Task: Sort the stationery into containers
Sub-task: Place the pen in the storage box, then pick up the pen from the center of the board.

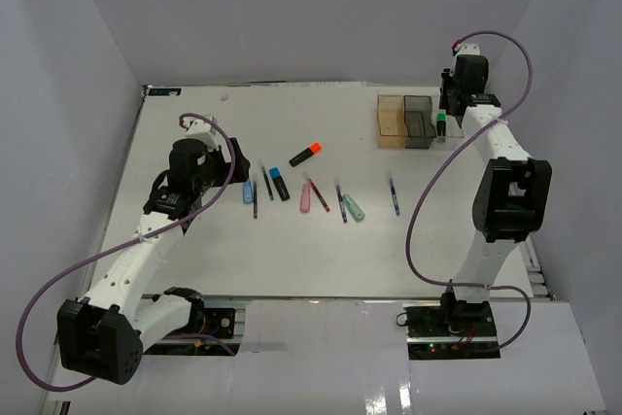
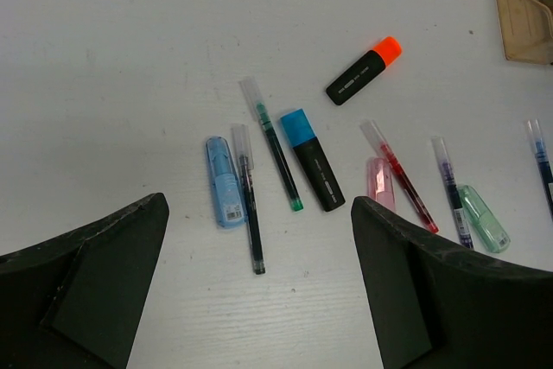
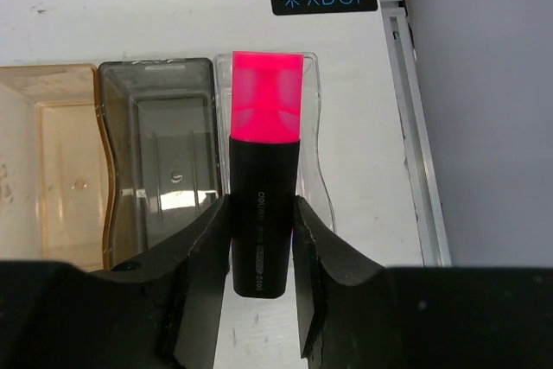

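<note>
Tightly pinches a pink-capped highlighter [image 3: 263,170] in the right gripper [image 3: 262,213], cap pointing into the clear bin [image 3: 313,127], which ends a row with the grey bin [image 3: 160,144] and amber bin [image 3: 52,162]. Holds the left gripper [image 2: 259,203] wide apart and empty above loose pens [image 2: 278,155], a blue-capped highlighter [image 2: 311,157] and an orange-capped highlighter [image 2: 363,71] on the white table [image 1: 321,250]. Sits boxed in by plain pale walls [image 1: 292,7].
</note>
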`<action>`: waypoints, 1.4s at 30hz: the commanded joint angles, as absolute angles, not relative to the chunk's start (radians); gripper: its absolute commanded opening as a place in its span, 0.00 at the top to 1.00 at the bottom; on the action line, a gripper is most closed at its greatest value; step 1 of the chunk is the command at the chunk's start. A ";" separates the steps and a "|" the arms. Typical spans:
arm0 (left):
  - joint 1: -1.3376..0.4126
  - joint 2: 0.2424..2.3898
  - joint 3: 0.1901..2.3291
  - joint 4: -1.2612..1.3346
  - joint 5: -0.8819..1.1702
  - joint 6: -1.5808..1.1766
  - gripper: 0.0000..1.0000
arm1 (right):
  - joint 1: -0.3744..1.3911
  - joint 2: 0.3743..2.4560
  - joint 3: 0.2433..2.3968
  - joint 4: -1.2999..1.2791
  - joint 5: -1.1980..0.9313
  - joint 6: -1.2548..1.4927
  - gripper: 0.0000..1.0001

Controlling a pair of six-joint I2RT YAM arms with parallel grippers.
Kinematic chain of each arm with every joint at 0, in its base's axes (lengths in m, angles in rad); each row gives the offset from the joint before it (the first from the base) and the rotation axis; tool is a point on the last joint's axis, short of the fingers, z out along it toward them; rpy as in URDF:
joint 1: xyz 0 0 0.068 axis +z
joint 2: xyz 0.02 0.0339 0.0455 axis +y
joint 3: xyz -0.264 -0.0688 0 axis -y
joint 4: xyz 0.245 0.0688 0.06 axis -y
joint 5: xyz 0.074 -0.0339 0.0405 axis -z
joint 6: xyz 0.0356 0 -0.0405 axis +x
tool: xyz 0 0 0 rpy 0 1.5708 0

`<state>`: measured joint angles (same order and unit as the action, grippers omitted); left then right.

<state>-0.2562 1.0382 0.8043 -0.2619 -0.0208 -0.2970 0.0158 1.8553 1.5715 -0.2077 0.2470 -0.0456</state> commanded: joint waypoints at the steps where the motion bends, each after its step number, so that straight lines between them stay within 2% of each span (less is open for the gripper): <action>1: -0.249 1.034 0.825 -0.267 -0.003 -0.295 0.02 | 0.014 1.969 1.658 -0.216 0.190 -0.135 0.66; 5: -0.249 1.038 0.825 -0.265 -0.002 -0.295 0.02 | -0.023 2.049 1.701 -0.212 0.160 -0.130 0.62; 8: -0.245 1.046 0.827 -0.267 -0.002 -0.295 0.02 | -0.034 2.095 1.716 -0.215 0.169 -0.124 0.53; 12: -0.241 1.058 0.828 -0.268 -0.002 -0.296 0.02 | -0.034 2.083 1.709 -0.215 0.178 -0.126 0.33; 14: -0.238 1.065 0.828 -0.268 -0.002 -0.296 0.02 | -0.034 2.050 1.701 -0.215 0.179 -0.124 0.26; 17: -0.235 1.074 0.828 -0.270 0.031 -0.304 0.02 | -0.032 1.991 1.680 -0.212 0.173 -0.104 0.26; 25: -0.235 1.158 0.848 -0.307 0.023 -0.342 0.02 | 0.041 1.628 1.481 -0.163 0.082 0.011 0.25; 31: -0.251 1.305 0.908 -0.393 0.061 -0.475 0.02 | 0.167 1.301 1.159 -0.106 0.019 0.087 0.22; 35: -0.334 1.383 0.989 -0.422 0.016 -0.540 0.02 | 0.259 1.093 0.930 -0.072 -0.017 0.130 0.20; 42: -0.446 1.584 1.199 -0.482 -0.121 -0.604 0.02 | 0.293 0.879 0.694 -0.038 -0.138 0.204 0.18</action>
